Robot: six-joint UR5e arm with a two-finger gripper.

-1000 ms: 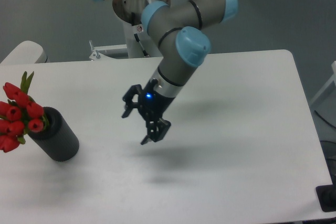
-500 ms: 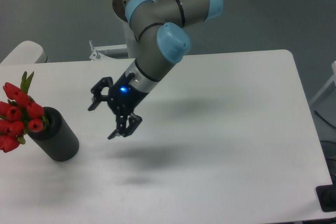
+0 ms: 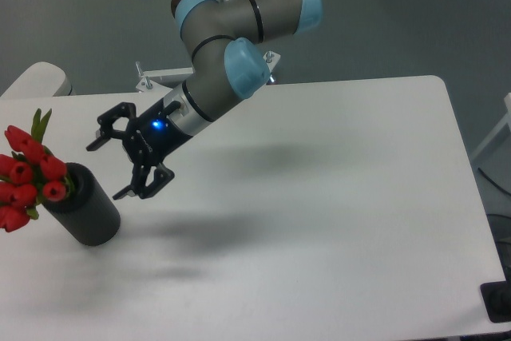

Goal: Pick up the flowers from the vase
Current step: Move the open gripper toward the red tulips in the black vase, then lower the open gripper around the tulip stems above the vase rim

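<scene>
Since a second ago arm swings left across surface point(image 3: 335, 197); hand point(image 3: 112, 167) now near vase, fingers spread apart, holding nothing.

Flowers point(image 3: 28, 175): far left, in vase point(image 3: 86, 207), buds leaning out over its left rim, leaves poking up behind. Likely light, soft, easily crushed; stems hidden, so stiffness unclear. Best hold probably bunched stems just above rim, not buds. Vase looks heavy enough to stay put, though may tip if stems drag.
</scene>
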